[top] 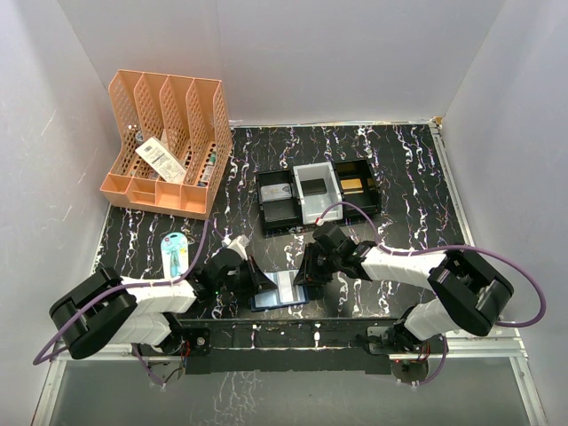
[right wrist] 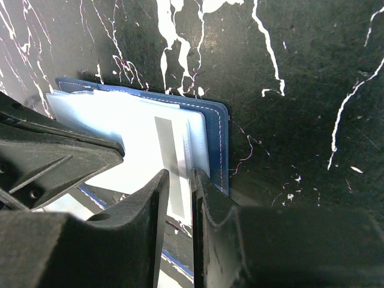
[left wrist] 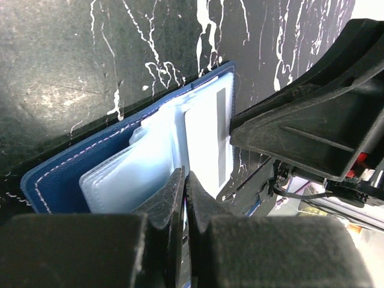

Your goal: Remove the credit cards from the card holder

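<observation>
- The card holder (top: 280, 291) lay open on the table (top: 408, 177), close to the near edge and right between my two grippers, with its clear sleeves (left wrist: 132, 174) fanned up.
- My right gripper (right wrist: 179, 180) was nearly closed. It looked like it was pinching the edge of a credit card (right wrist: 150, 150), a pale one with a grey stripe, which sat mostly in its sleeve.
- My left gripper (left wrist: 185, 180) was pressed tight together right at the sleeves' edge. I honestly couldn't tell if a leaf was caught in it.
- My worry was that if the left had no real hold, pulling the card would drag the whole holder along, maybe off the table. A pinch on just the card's rim could also slip.
- The top view showed the holder wedged between my arms, with the pale card visible. The right wrist view showed the stripe and the stitched blue cover, and the left wrist view showed the stacked sleeves.
- The trays (top: 318, 197) sat well apart, further back.
</observation>
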{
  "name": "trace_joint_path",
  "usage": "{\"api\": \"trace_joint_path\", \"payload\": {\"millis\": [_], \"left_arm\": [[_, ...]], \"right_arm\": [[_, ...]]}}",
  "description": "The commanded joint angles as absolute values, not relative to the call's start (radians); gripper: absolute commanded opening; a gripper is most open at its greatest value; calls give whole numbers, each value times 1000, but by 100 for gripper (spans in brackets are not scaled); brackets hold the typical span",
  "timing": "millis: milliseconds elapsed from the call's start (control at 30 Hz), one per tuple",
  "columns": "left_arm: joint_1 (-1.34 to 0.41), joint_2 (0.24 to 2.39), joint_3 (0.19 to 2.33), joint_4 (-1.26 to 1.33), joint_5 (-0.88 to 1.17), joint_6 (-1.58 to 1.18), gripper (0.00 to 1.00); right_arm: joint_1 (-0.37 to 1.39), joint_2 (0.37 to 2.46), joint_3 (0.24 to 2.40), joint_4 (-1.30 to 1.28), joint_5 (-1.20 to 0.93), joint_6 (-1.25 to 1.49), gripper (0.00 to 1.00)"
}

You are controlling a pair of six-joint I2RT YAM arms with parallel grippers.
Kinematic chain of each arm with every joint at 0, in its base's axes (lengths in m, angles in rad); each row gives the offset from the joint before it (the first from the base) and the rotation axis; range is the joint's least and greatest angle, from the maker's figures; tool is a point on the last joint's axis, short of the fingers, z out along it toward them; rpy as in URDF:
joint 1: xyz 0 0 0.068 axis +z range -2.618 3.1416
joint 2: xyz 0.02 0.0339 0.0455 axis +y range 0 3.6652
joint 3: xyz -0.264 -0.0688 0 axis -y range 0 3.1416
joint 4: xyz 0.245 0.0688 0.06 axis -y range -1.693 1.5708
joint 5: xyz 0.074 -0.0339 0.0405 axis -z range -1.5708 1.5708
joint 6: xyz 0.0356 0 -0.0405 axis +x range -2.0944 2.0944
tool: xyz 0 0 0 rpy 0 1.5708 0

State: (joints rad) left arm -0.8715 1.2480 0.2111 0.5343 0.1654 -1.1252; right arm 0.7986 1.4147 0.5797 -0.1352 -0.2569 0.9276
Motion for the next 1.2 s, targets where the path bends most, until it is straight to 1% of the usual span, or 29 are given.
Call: {"api": "trace_joint_path", "payload": {"millis": [0, 33, 100, 167, 267, 400, 533, 667, 733, 833, 933, 1000, 1100, 1167], "left_arm": [[-877, 1225, 201, 512, 138, -1112, 0], [-877, 1228, 202, 525, 139, -1115, 0], [-876, 1237, 202, 551, 146, -1126, 12], [-877, 1255, 197, 601, 163, -1138, 19], [-877, 1300, 185, 686, 192, -1158, 23], [-877, 1360, 181, 754, 216, -1177, 23], [-877, 1414, 162, 847, 221, -1207, 15], [-876, 1448, 155, 936, 238, -1221, 13], [-877, 1466, 163, 960, 248, -1223, 14], [-880, 1488, 176, 974, 256, -1224, 19], [-883, 1496, 195, 949, 252, -1215, 20], [-887, 1491, 213, 907, 245, -1204, 18], [-894, 1473, 236, 850, 223, -1189, 12], [-896, 1460, 246, 821, 212, -1180, 3]], "right_arm": [[807, 1436, 590, -168, -207, 913, 20], [807, 1436, 589, -165, -211, 915, 20], [807, 1438, 586, -158, -217, 920, 20], [807, 1442, 585, -154, -219, 923, 20], [807, 1445, 576, -146, -222, 928, 20], [807, 1446, 569, -141, -225, 931, 20], [807, 1449, 563, -130, -233, 936, 20], [807, 1451, 556, -117, -244, 938, 20], [807, 1448, 552, -113, -246, 936, 19], [808, 1431, 552, -106, -254, 926, 17], [808, 1409, 554, -109, -256, 909, 17], [808, 1400, 552, -99, -273, 898, 16], [810, 1401, 546, -75, -307, 885, 16], [810, 1403, 542, -67, -318, 883, 16]]}}
